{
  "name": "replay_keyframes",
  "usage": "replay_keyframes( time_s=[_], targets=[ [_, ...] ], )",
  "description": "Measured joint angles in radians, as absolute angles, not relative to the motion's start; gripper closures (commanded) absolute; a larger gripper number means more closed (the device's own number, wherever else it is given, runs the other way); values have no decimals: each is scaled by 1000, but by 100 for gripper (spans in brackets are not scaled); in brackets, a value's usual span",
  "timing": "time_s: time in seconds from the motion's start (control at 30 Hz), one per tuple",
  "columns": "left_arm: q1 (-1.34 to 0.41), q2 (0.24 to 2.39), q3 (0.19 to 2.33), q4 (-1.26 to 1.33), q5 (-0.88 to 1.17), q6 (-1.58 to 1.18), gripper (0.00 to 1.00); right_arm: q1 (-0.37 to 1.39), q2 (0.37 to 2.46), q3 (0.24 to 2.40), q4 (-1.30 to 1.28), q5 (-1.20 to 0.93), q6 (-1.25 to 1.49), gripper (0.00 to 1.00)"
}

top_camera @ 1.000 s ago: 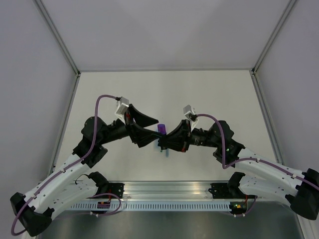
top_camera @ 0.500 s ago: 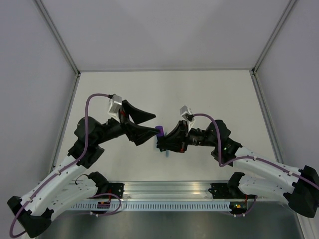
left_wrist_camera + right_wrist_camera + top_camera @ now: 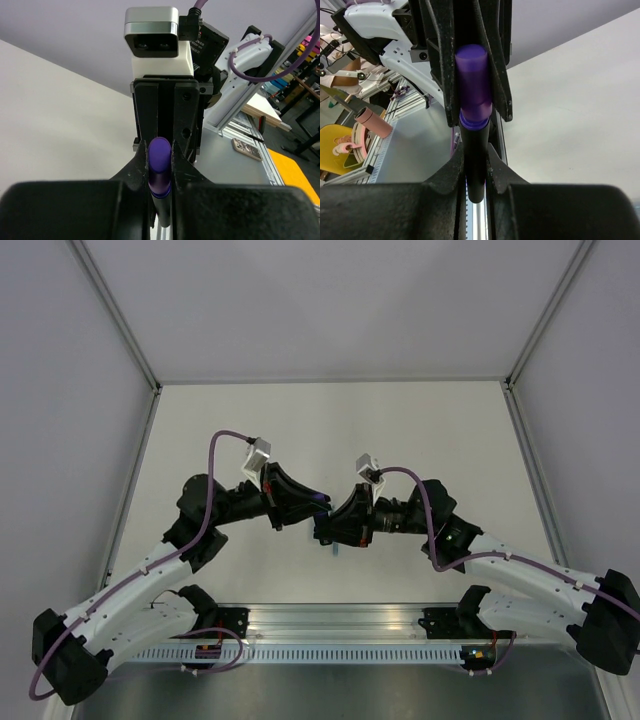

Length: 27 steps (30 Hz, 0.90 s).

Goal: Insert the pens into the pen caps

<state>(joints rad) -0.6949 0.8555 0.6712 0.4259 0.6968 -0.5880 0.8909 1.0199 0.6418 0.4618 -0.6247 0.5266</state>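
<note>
The stubby black-and-purple marker [image 3: 475, 155] hangs in the air between the two arms over the middle of the table. My right gripper [image 3: 475, 167] is shut on its black barrel [image 3: 162, 210]. The purple cap [image 3: 160, 162] sits on the marker's end, its collar against the barrel. My left gripper [image 3: 160, 167] is shut on that cap [image 3: 472, 80], coming from the opposite side. In the top view the left gripper [image 3: 308, 506] and the right gripper [image 3: 332, 524] meet nose to nose, with only a sliver of the purple cap [image 3: 321, 502] showing.
A small blue item [image 3: 335, 549] lies on the white table [image 3: 330, 430] just below the joined grippers; the arms hide most of it. Grey walls stand on three sides. The metal rail [image 3: 340, 625] with both arm bases runs along the near edge.
My left gripper was wide open around the purple cap; it has shut on the cap. The right gripper kept its hold on the marker, barely shifting.
</note>
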Motion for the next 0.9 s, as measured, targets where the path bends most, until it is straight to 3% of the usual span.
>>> replay_keyframes(
  time_s=[0.43,0.9],
  targets=[
    [-675,810,509,806,720,-701,98,915,990,770,236,-585,403,100],
    [-641,842,396,1216,611,-862,98,895,1150,968,180,-733,400,100]
  ],
)
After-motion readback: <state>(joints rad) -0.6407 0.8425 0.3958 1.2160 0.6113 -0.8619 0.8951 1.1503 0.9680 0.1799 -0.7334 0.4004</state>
